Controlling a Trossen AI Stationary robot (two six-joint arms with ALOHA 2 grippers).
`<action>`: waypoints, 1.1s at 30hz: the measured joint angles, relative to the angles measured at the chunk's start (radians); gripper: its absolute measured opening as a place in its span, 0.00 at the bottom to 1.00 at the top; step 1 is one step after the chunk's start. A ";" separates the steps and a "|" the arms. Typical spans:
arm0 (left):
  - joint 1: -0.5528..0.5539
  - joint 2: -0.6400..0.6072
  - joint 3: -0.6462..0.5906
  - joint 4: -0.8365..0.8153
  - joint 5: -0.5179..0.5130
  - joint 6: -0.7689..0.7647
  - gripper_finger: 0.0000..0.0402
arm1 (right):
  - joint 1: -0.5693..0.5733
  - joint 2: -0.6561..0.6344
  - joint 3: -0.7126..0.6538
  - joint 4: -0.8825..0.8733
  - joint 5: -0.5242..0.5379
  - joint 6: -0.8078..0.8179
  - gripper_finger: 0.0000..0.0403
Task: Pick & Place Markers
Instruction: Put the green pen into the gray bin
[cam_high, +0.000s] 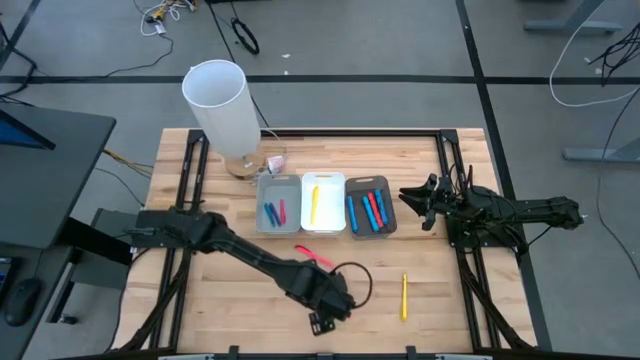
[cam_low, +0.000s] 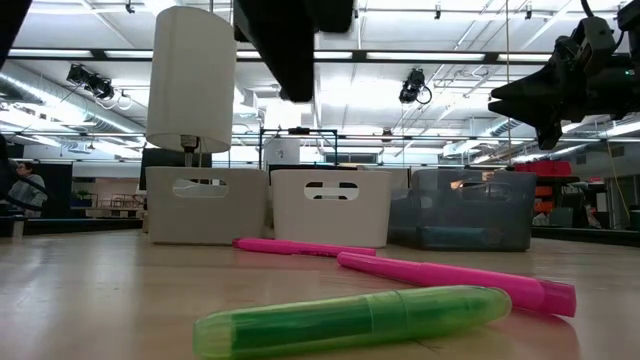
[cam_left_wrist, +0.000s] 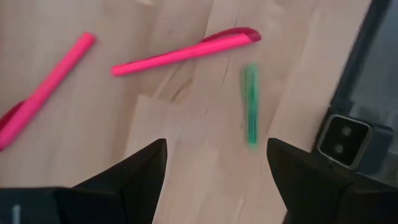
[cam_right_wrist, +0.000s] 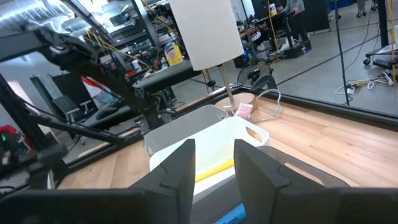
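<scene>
A green marker (cam_left_wrist: 250, 106) lies on the wooden table near its front edge, with two pink markers (cam_left_wrist: 186, 53) (cam_left_wrist: 43, 90) just beyond it. My left gripper (cam_left_wrist: 214, 168) hangs above them, open, pointing steeply down, with nothing between its fingers. The green marker lies ahead of the gap, toward one finger. A yellow marker (cam_high: 404, 297) lies alone to the right. Three bins hold more markers: a grey bin (cam_high: 278, 203), a white bin (cam_high: 322, 200) and a dark bin (cam_high: 371, 205). My right gripper (cam_high: 415, 195) waits level beside the dark bin, narrowly open and holding nothing.
A tall white lamp (cam_high: 215, 100) stands behind the grey bin at the far left. A small camera block (cam_left_wrist: 341, 137) sits at the front edge close to the green marker. Black frame rails run along both table sides. Bare wood lies between the bins and the loose markers.
</scene>
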 joint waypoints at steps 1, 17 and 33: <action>-0.003 0.019 0.014 -0.001 0.000 0.000 0.70 | 0.000 0.000 0.000 0.000 0.000 0.000 0.28; -0.035 0.196 0.142 0.045 -0.023 -0.054 0.70 | 0.000 0.000 0.000 0.000 0.000 0.000 0.28; -0.066 0.285 0.144 0.120 -0.060 -0.068 0.70 | 0.000 0.000 0.000 -0.001 0.000 0.000 0.28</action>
